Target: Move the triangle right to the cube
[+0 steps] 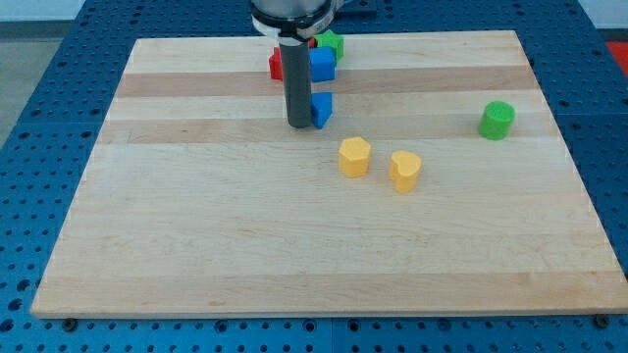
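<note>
My tip rests on the wooden board near the view's top centre. A small blue triangle sits right against the tip's right side, touching or nearly touching it. Above it lies a blue cube. A red block sits to the cube's left, partly hidden behind my rod. A green block sits just above the cube, near the board's top edge. The triangle is a short gap below the cube.
A yellow hexagonal block and a yellow heart-like block lie below and to the right of the tip. A green cylinder stands at the view's right. The board lies on a blue perforated table.
</note>
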Controlling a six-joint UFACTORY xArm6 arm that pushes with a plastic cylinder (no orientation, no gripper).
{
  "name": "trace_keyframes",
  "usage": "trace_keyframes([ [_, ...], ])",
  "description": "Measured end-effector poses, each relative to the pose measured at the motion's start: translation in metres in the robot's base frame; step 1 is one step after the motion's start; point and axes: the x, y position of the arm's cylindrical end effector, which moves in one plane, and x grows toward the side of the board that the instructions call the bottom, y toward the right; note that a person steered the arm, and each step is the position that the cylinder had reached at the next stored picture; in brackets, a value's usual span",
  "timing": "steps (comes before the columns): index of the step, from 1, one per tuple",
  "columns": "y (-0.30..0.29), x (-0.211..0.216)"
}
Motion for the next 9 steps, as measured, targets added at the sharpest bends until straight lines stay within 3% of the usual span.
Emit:
trace_keyframes([
  [9,0.104,-0.047],
])
